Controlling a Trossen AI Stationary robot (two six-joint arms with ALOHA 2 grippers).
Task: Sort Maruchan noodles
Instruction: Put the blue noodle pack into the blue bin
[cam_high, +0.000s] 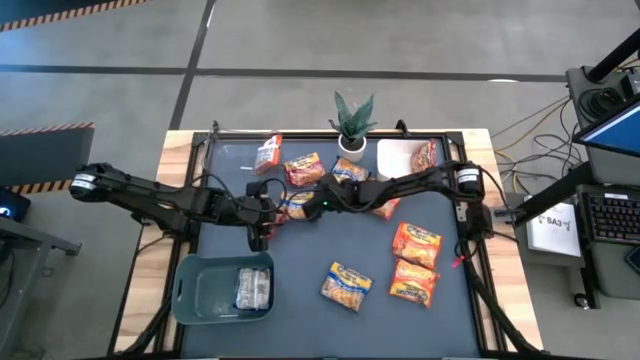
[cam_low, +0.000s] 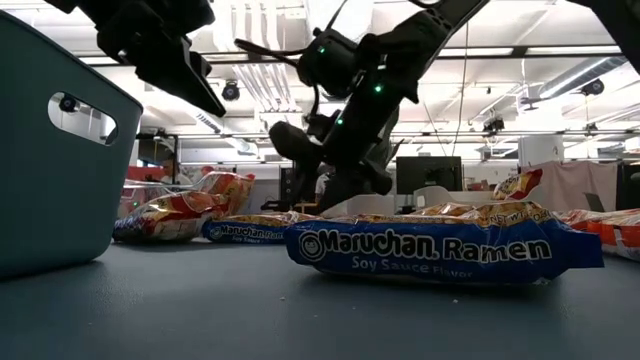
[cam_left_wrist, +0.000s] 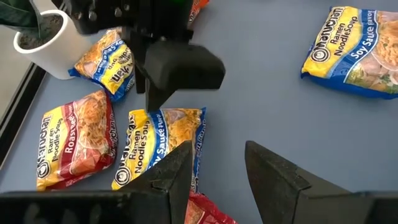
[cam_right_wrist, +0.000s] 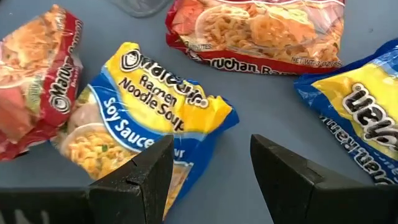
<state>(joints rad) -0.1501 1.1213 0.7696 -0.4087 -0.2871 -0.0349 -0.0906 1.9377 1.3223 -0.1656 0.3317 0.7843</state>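
Note:
Several Maruchan noodles packets lie flat on the dark mat. My right gripper (cam_right_wrist: 211, 168) hangs open just above a yellow-and-blue soy sauce packet (cam_right_wrist: 143, 118) at the mat's middle (cam_high: 297, 207), with its fingers over the packet's end; I see no touch. My left gripper (cam_left_wrist: 217, 174) stands open just left of it (cam_high: 262, 222), above the mat, with nothing between its fingers. Red packets (cam_left_wrist: 74, 140) (cam_right_wrist: 261, 31) lie beside the soy sauce packet. A silvery packet (cam_high: 253, 290) lies in the teal bin (cam_high: 195, 290).
A potted plant (cam_high: 352, 125) and a white container (cam_high: 395, 160) holding a red packet stand at the far edge. Orange packets (cam_high: 417, 243) (cam_high: 413, 282) and a yellow-and-blue one (cam_high: 346, 285) lie at the near right. The two grippers are close together.

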